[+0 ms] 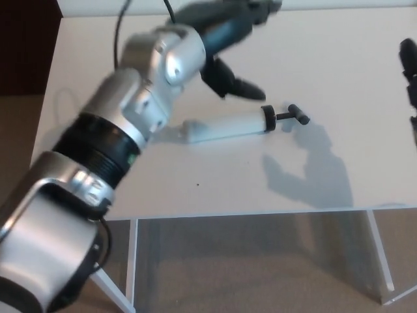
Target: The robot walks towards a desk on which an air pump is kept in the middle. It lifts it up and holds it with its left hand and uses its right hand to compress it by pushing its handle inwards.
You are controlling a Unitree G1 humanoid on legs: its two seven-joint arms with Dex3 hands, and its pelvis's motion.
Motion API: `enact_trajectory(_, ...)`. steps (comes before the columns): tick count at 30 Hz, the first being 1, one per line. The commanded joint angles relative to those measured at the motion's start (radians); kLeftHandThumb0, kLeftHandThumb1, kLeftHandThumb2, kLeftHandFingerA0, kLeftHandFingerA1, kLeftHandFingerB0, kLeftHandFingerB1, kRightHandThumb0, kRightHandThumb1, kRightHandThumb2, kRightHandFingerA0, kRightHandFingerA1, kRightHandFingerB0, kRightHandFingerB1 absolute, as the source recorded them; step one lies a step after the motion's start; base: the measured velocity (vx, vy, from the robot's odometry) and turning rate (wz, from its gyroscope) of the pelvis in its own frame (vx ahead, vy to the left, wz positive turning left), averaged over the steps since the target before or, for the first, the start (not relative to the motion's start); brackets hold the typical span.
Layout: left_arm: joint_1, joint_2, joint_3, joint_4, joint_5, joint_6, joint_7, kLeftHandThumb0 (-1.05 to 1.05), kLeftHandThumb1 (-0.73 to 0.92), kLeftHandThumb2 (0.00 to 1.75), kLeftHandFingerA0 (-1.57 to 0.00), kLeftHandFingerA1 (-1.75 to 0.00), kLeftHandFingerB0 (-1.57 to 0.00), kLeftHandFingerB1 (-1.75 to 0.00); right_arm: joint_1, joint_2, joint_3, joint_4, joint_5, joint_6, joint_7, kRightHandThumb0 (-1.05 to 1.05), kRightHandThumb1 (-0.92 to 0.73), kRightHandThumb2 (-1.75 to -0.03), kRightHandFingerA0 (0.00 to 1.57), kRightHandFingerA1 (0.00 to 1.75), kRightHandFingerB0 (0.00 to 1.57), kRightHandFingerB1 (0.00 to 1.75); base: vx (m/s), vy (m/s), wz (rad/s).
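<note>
Air pump (231, 125) lies flat on white desk (326, 65), mid-desk, black T-handle (294, 115) pointing toward robot's right. Not held. Left hand (225, 45) raised above and behind pump, motion-blurred, fingers apart, holding nothing; no contact w/ pump. Right hand (410, 72) barely visible at right edge, well apart from pump; finger state can't be determined.

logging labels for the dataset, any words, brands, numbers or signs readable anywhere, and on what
None can be read.
Air pump: plain pale barrel, no print visible.
Left hand and its silver arm: motion-blurred, no lettering to make out.
Right hand: only an edge shows, no marks.
Desk: bare white surface, no text.
</note>
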Motion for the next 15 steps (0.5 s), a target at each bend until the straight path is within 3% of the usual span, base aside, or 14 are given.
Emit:
enact_trajectory(1,0.149,0.263,0.330,-0.727,-0.306,0.034,-0.266,-0.95,0.54,0.61,0.00,0.00,0.00,-0.18,0.225,-0.125,-0.071,-0.371,0.085,0.008,0.088,-0.89,-0.90,-1.21,0.06,0.25,0.06,0.14,0.00,0.000,0.00)
enact_trajectory(2,0.204,0.294,0.399,-0.860,-0.370,0.059,-0.297,-0.95,0.54,0.61,0.00,0.00,0.00,-0.18,0.275,-0.137,-0.081,-0.426,0.095,-0.008,0.114,-0.89,-0.90,-1.21,0.06,0.25,0.06,0.14,0.00,0.000,0.00)
enact_trajectory(3,0.310,0.323,0.519,-1.038,-0.482,0.076,-0.328,-0.86,0.48,0.89,0.00,0.00,0.00,-0.11,0.362,-0.147,-0.105,-0.485,0.122,-0.047,0.169,-0.74,-0.79,-1.18,0.03,0.37,0.03,0.27,0.00,0.000,0.00)
enact_trajectory(4,0.434,0.342,0.671,-1.211,-0.645,0.114,-0.359,-0.79,0.47,0.84,0.00,0.00,-0.02,-0.14,0.463,-0.146,-0.130,-0.548,0.145,-0.087,0.216,-0.85,-0.81,-1.17,0.15,0.46,0.00,0.28,0.00,0.000,0.00)
enact_trajectory(5,0.512,0.351,0.765,-1.308,-0.750,0.138,-0.374,-0.79,0.47,0.84,0.00,0.00,-0.02,-0.14,0.524,-0.143,-0.146,-0.583,0.159,-0.111,0.242,-0.85,-0.81,-1.17,0.15,0.46,0.00,0.28,0.00,0.000,0.00)
enact_trajectory(6,0.578,0.356,0.842,-1.377,-0.859,0.157,-0.376,-0.76,0.45,0.80,0.00,0.00,-0.04,-0.13,0.576,-0.139,-0.162,-0.616,0.169,-0.126,0.256,-0.86,-0.92,-0.73,0.18,0.30,0.10,0.23,0.00,0.000,0.00)
enact_trajectory(8,0.609,0.358,0.876,-1.403,-0.917,0.167,-0.373,-0.76,0.45,0.80,0.00,0.00,-0.04,-0.13,0.600,-0.136,-0.169,-0.633,0.173,-0.130,0.258,-0.86,-0.92,-0.73,0.18,0.30,0.10,0.23,0.00,0.000,0.00)
enact_trajectory(9,0.754,0.342,0.904,-1.425,-1.142,0.118,-0.334,-0.89,0.46,0.78,0.00,-0.17,-0.10,-0.33,0.640,-0.136,-0.191,-0.651,0.231,-0.137,0.297,-0.86,-0.79,-1.15,0.14,0.47,0.00,0.29,0.00,0.000,0.00)
enact_trajectory(11,0.935,0.327,0.935,-1.449,-1.410,0.054,-0.286,-0.89,0.46,0.78,0.00,-0.17,-0.10,-0.33,0.687,-0.139,-0.214,-0.670,0.302,-0.146,0.344,-0.86,-0.79,-1.15,0.14,0.47,0.00,0.29,0.00,0.000,0.00)
enact_trajectory(12,1.049,0.324,0.926,-1.486,-1.533,0.026,-0.240,-0.98,0.82,0.64,-0.01,-0.58,-0.19,-0.47,0.710,-0.138,-0.227,-0.672,0.334,-0.153,0.372,-0.81,-0.77,-1.15,0.05,0.44,0.01,0.31,0.00,0.000,0.00)
enact_trajectory(13,1.111,0.325,0.917,-1.511,-1.589,0.014,-0.213,-0.98,0.82,0.64,-0.01,-0.58,-0.19,-0.47,0.722,-0.138,-0.233,-0.671,0.348,-0.157,0.386,-0.81,-0.77,-1.15,0.05,0.44,0.01,0.31,0.00,0.000,0.00)
enact_trajectory(14,1.178,0.285,0.894,-1.512,-1.547,-0.110,-0.248,-0.71,0.92,0.81,0.00,-0.65,-0.05,-0.52,0.754,-0.134,-0.250,-0.667,0.372,-0.168,0.419,-0.82,-0.77,-1.15,0.04,0.43,0.00,0.29,0.00,0.000,0.00)
enact_trajectory(15,1.220,0.256,0.879,-1.510,-1.508,-0.201,-0.280,-0.71,0.92,0.81,0.00,-0.65,-0.05,-0.52,0.777,-0.131,-0.262,-0.665,0.388,-0.177,0.441,-0.82,-0.77,-1.15,0.04,0.43,0.00,0.29,0.00,0.000,0.00)
